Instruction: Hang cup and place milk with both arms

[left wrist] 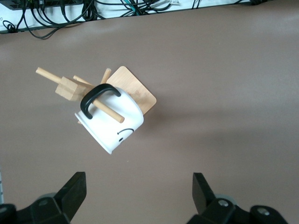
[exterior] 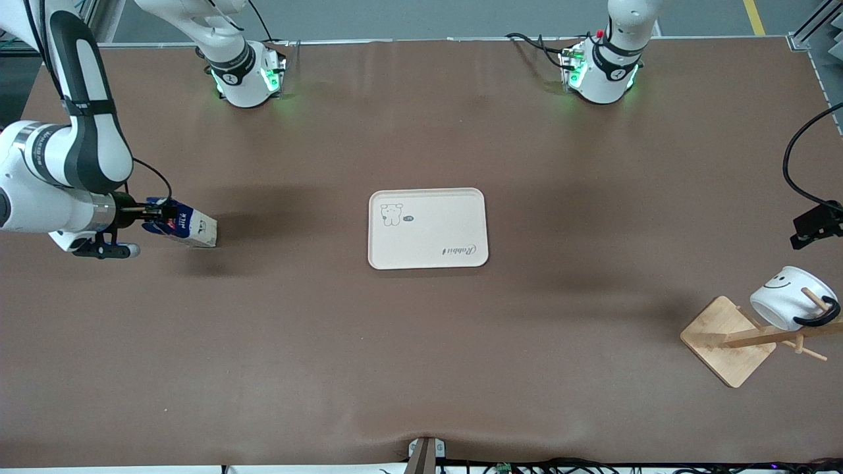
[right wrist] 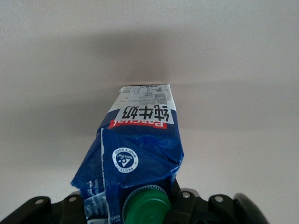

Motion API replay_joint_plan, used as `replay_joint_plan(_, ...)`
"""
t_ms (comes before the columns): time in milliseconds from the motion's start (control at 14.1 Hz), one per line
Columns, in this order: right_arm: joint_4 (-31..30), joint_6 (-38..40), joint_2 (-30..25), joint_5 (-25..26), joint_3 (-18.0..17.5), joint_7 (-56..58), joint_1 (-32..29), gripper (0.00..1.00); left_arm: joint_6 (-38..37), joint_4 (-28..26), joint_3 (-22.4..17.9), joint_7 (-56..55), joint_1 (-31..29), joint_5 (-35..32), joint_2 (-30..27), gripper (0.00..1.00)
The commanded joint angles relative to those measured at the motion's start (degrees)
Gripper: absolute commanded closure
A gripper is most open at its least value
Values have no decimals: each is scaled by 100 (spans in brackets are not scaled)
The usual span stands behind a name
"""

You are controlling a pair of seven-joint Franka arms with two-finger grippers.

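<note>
Brown desk (exterior: 421, 368). Cup (exterior: 790, 297) hung on rack (exterior: 731, 341); left gripper (left wrist: 140, 196) fingers spread above. Right gripper (exterior: 148, 212) pinching tilted milk (exterior: 188, 227) by its top; could slip before reaching tray (exterior: 428, 260).

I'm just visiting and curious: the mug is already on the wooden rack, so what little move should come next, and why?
Probably the right gripper, shut on the milk, should carry it over to the tray. The cup already hangs by its handle on the rack, the left gripper is open above it, and the tray holds nothing.
</note>
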State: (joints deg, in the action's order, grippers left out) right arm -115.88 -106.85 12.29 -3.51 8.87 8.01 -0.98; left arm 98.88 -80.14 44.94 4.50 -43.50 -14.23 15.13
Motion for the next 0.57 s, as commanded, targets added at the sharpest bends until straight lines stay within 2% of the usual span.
replay_joint_plan(0,-172,-82,-148,123,-61,52,-104,28,-219,-72,94,-2,42,245,-290,0)
replay_joint_plan(71,-137,-29,-139,123,-61,43,-113,0,-385,-89,-19,16,304,324,-335,0)
replay_joint_plan(142,-119,67,-139,123,-61,51,-96,0,-569,-89,-429,-28,724,403,-474,0)
replay_joint_plan(284,-40,313,-121,114,-70,95,-78,0,-694,-307,-1745,-37,1883,858,-878,0)
replay_joint_plan(355,-31,323,-121,114,-70,95,-69,0,-703,-474,-2257,-46,2263,1148,-1080,0)
replay_joint_plan(498,30,358,-121,105,-79,104,-78,0,-712,-887,-2953,-54,2852,1318,-1441,0)
